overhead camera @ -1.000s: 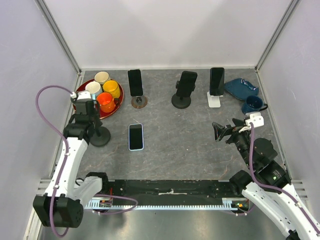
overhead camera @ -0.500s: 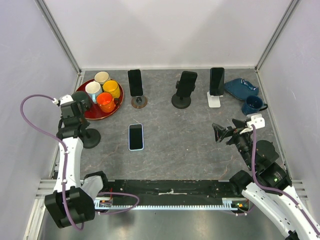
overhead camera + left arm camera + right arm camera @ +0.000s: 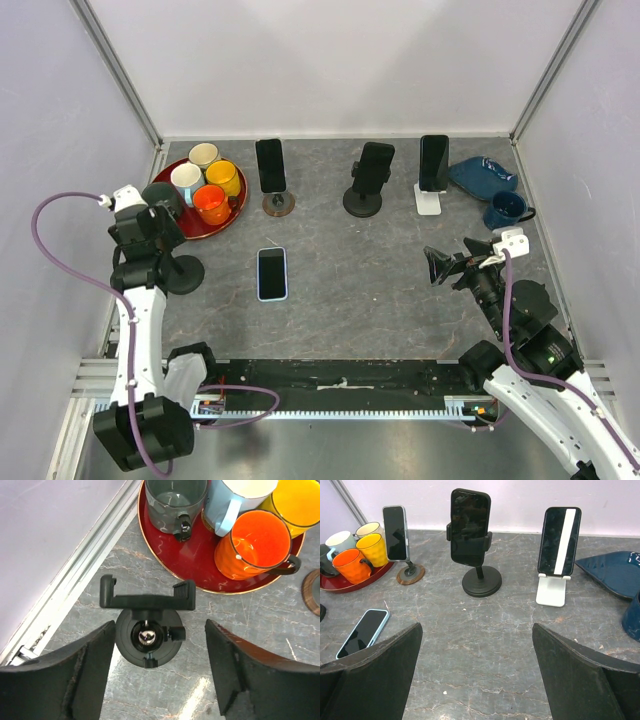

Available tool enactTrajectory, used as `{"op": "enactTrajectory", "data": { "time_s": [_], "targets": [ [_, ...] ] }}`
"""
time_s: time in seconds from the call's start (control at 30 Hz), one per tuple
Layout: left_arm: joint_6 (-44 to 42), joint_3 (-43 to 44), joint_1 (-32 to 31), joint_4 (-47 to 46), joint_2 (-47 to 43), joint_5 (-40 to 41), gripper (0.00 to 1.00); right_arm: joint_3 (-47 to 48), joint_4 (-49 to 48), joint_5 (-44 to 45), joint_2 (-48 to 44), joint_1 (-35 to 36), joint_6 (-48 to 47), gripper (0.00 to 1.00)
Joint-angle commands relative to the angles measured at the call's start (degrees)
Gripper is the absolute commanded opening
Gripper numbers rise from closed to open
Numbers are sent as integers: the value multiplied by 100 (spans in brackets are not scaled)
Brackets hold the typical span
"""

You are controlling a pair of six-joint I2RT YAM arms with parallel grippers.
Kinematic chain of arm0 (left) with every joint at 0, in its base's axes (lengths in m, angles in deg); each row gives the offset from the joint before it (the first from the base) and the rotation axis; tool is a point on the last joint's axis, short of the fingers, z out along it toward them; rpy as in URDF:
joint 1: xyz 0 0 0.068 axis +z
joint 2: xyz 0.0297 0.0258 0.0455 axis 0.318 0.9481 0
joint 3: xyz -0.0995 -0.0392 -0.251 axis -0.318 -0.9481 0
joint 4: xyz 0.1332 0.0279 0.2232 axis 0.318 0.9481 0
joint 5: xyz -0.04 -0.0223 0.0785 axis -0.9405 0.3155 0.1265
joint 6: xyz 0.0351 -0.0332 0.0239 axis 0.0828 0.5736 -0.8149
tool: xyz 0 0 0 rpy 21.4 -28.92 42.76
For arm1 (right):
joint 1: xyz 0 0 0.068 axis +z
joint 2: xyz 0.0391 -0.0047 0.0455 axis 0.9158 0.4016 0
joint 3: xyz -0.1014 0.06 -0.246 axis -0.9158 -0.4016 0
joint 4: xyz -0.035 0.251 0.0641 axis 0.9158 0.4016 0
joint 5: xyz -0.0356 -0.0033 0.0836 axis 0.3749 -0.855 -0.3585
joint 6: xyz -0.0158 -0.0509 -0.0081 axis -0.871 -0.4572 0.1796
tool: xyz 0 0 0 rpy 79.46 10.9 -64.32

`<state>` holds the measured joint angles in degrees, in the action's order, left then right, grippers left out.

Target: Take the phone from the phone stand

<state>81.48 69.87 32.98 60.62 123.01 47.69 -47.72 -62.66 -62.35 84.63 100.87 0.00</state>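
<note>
Black-faced and slim in a pale-blue case, the phone [image 3: 272, 273] lay flat on the grey stone-patterned worktop [image 3: 350, 290] in the top view. It was off to the right of the left claw [image 3: 155, 240] and well apart from it, with the right claw [image 3: 440, 265] far away on its other side.

In the left wrist view, the left claw [image 3: 160, 625] was spread wide directly above the empty black clamp-type phone stand [image 3: 147, 600], touching nothing.

In the right wrist view, the right claw [image 3: 476, 630] also gaped wide and empty, with the phone [image 3: 362, 632] ahead and to its left.

The phone looked rigid and fairly light, its glass face slick and breakable. It would probably be best pinched across the long cased edges, though lying flat left little to catch. No brand or writing could be read.
</note>
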Motion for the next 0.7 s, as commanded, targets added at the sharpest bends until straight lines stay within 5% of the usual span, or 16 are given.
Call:
{"op": "enactTrajectory", "data": {
  "time_s": [0.0, 0.13, 0.37, 0.67],
  "targets": [
    [-71, 234, 24, -141, -257, -255, 83, -16, -122, -21, 38, 17, 44, 98],
    [-159, 725, 6, 218, -468, -676, 94, -16, -131, 14, 152, 26, 70, 98],
    [-168, 1298, -484, 404, -855, -2108, 98, 72, -280, -82, 828, 26, 254, 98],
    [-115, 613, -1756, -263, -1382, -4025, 97, 617, -1139, -1294, 2972, 17, 89, 98]
  ]
}}
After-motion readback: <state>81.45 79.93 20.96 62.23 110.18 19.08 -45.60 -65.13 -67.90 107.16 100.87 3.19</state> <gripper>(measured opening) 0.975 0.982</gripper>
